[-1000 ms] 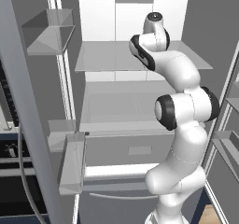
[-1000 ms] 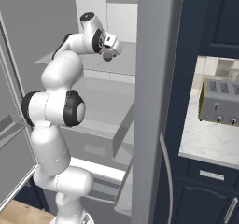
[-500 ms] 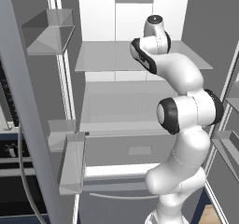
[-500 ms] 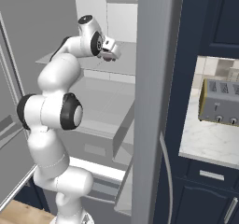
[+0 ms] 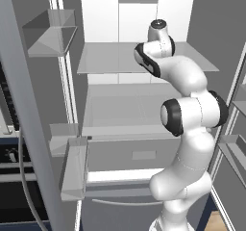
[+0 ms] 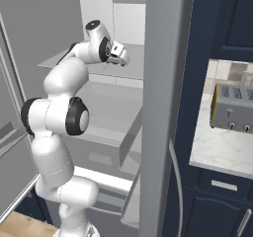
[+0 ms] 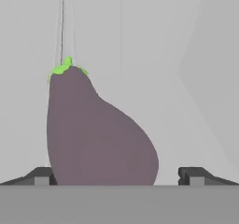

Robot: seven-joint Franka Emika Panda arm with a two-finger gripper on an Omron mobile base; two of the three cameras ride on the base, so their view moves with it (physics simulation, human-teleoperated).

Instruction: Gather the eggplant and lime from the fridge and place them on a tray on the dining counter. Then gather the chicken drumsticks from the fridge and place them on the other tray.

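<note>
Grey fridge shelf [image 7: 196,78] w/ purple eggplant [image 7: 93,134] lying on it, stem away

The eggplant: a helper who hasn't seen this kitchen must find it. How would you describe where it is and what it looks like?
Look into the open fridge, at the upper shelf where the robot's open gripper points. The eggplant lies between the fingertips, a dull purple pear shape with a bright green stem cap against plain grey-white walls.
</note>
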